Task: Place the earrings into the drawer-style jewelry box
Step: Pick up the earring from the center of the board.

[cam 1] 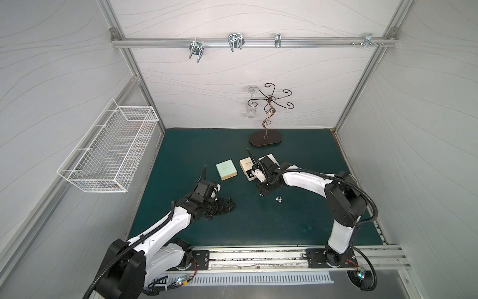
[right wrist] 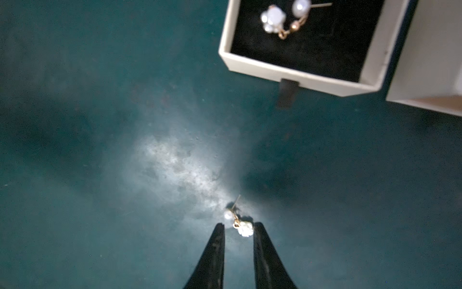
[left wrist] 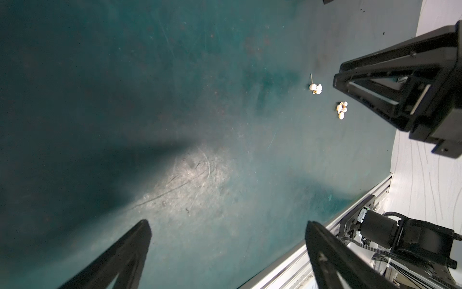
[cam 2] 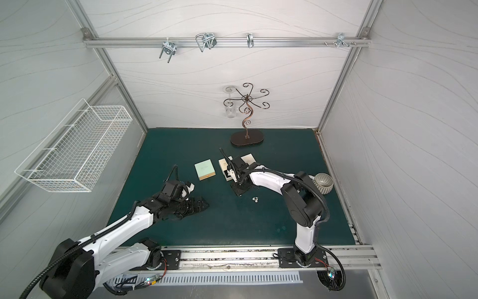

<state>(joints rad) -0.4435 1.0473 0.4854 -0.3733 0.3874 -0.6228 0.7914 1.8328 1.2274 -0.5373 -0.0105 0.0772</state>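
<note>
Earring (right wrist: 243, 229) between narrowly parted right gripper (right wrist: 238, 225) tips, unpinched.
Left gripper (left wrist: 228, 223) spread wide, empty; second earring (right wrist: 275, 17) inside open drawer (right wrist: 287, 75).

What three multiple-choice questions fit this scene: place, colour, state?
1. The pearl-and-gold-chain earring lies in the open drawer of the cream cardboard jewelry box on which lining? A black; B red; C white.
2. Where is the closed mint-green square box? A in that drawer; B on the teal mat beside the cream box; C atop it.
3. The left gripper is: A shut; B open, empty; C clamping the earring.
A, seen from the right wrist; B, seen in both top views; B, fingers wide apart.
</note>
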